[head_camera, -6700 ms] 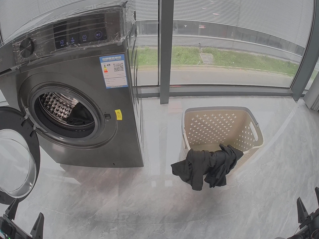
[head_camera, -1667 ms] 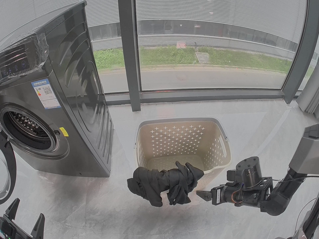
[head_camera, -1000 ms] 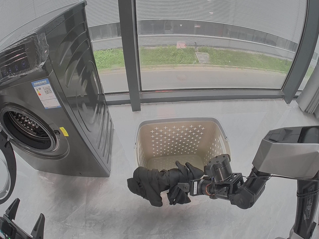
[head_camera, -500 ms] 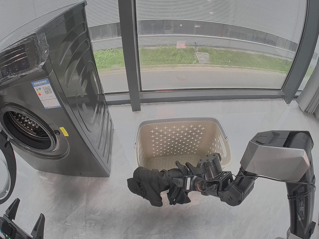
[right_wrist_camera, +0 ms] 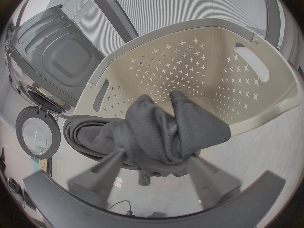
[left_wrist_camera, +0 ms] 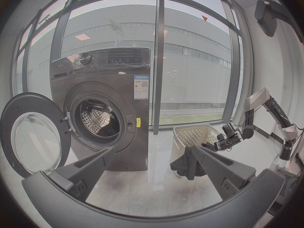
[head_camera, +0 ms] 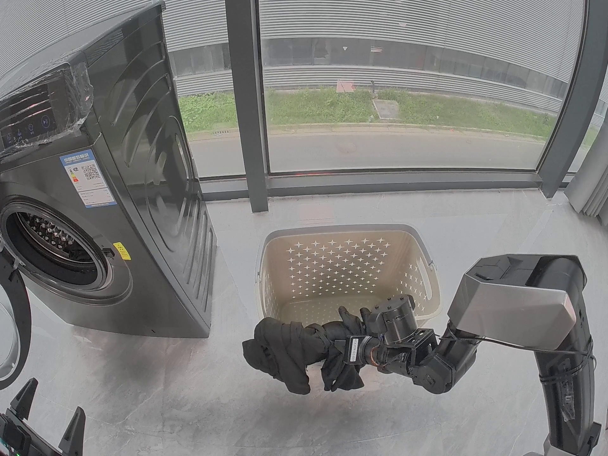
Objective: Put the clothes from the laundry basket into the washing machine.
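A dark garment (head_camera: pixel 288 349) hangs bunched over the near rim of the beige laundry basket (head_camera: pixel 342 230) on the floor. My right gripper (head_camera: pixel 342 348) is at the garment's right end. In the right wrist view this gripper (right_wrist_camera: pixel 156 166) is open, one finger on each side of the garment (right_wrist_camera: pixel 158 133), with the basket (right_wrist_camera: pixel 158 37) behind. The grey washing machine (head_camera: pixel 145 178) stands to the left with its drum (head_camera: pixel 54 248) exposed and its door (left_wrist_camera: pixel 31 133) swung out. My left gripper (head_camera: pixel 47 416) stays low at the near left, open and holding nothing (left_wrist_camera: pixel 152 149).
A glass wall with a dark mullion (head_camera: pixel 244 90) runs behind the basket and machine. The open door (head_camera: pixel 9 324) juts out near my left arm. Pale floor (head_camera: pixel 190 406) lies between machine, basket and me.
The camera turned right after the oldest frame. My right arm came in from the right and pushed its open fingers onto the garment's right end. The left gripper moved along with the camera.
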